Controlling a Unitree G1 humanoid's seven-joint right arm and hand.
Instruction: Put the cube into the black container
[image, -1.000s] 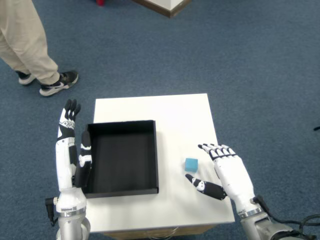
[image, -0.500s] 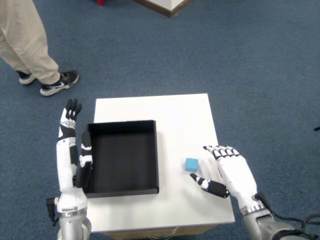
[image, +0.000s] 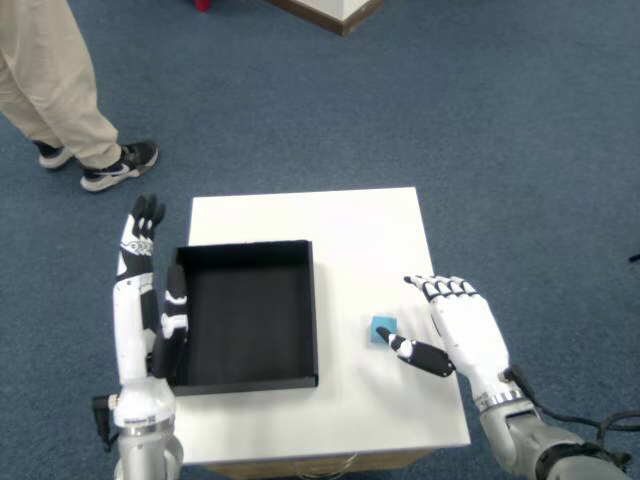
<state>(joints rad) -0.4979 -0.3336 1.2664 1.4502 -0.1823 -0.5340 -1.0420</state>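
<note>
A small blue cube (image: 382, 327) lies on the white table (image: 350, 230), right of the black container (image: 247, 314). My right hand (image: 458, 328) is open just right of the cube, fingers spread and pointing away. Its thumb tip reaches the cube's near right corner and partly covers it; whether it touches I cannot tell. The container is an open square tray with nothing inside. The left hand (image: 142, 290) stands flat along the container's left wall, fingers straight.
The table stands on blue carpet. A person's legs (image: 60, 90) in beige trousers and dark shoes are at the upper left, away from the table. A wooden corner (image: 335, 12) shows at the top edge.
My right hand has moved slightly forward, and the thumb now reaches the cube's corner. The cube and container have not moved.
</note>
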